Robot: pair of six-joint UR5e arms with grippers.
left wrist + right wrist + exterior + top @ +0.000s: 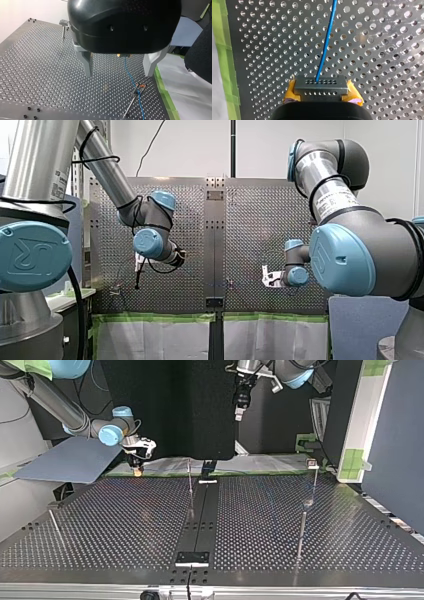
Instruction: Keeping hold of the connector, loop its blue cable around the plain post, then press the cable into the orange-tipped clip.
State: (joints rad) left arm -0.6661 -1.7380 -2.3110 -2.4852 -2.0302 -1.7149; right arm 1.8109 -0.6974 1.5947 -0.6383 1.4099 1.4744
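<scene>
My right gripper is shut on a dark grey connector, held between its yellow pads. The blue cable leaves the connector and runs off over the perforated table. In the left wrist view the blue cable passes the thin orange-tipped clip; whether it sits in the clip I cannot tell. My left gripper hangs open above the table with nothing between its fingers. A slim post with a flat head stands far off near a table corner. My right gripper is low at the table's far edge.
Several thin posts stand on the table, one at the top view's right and one at its left. Green tape and white sheeting line the table edge beside the clip. A black rail runs down the table's middle.
</scene>
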